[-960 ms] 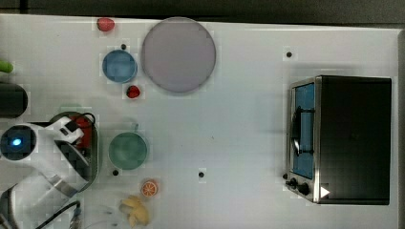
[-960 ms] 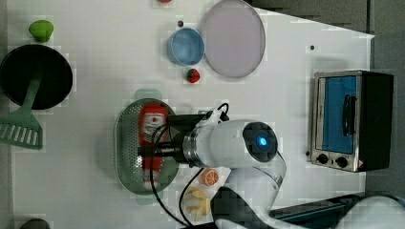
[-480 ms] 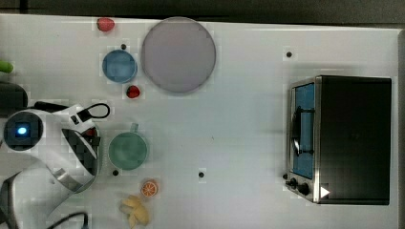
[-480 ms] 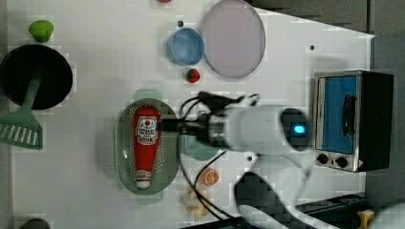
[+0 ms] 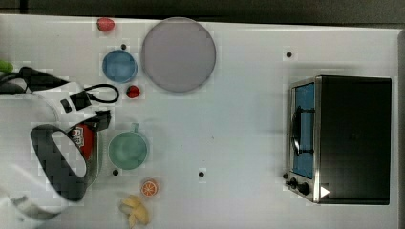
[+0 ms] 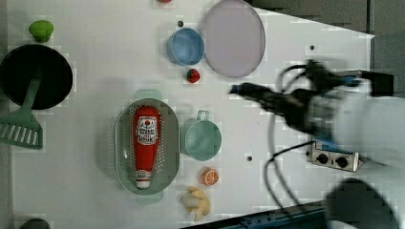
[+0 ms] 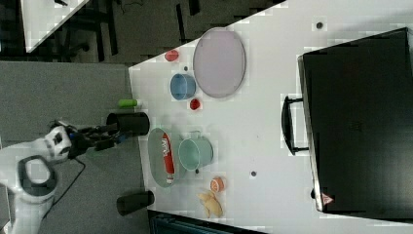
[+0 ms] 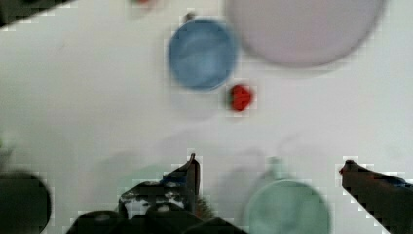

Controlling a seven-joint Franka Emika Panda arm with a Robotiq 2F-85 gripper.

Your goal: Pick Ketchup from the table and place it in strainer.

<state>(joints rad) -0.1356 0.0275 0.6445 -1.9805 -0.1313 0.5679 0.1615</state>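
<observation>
The ketchup (image 6: 145, 143), a red bottle with a white label, lies lengthwise inside the strainer (image 6: 123, 143), a pale mint-green oval basket on the table. Nothing touches the bottle. My gripper (image 6: 241, 89) hangs above the table, well off to the left view's right of the strainer. In the wrist view my gripper (image 8: 270, 168) is open, its dark fingertips (image 8: 192, 168) wide apart with nothing between them. In the top view my arm covers most of the strainer and only part of the ketchup (image 5: 85, 139) shows. The right view shows the ketchup (image 7: 167, 158) in the strainer (image 7: 156, 151).
A green mug (image 6: 202, 139) stands right beside the strainer. Around it are a blue bowl (image 6: 185, 46), a lilac plate (image 6: 234, 38), a small red fruit (image 6: 193, 75), an orange slice (image 6: 209, 176) and a banana (image 6: 197, 205). A black pan (image 6: 36, 76) and a toaster oven (image 5: 344, 138) flank the table.
My gripper has drawn back from the strainer and risen, swinging toward the left view's right. The ketchup stays lying in the strainer, now fully uncovered in the left view.
</observation>
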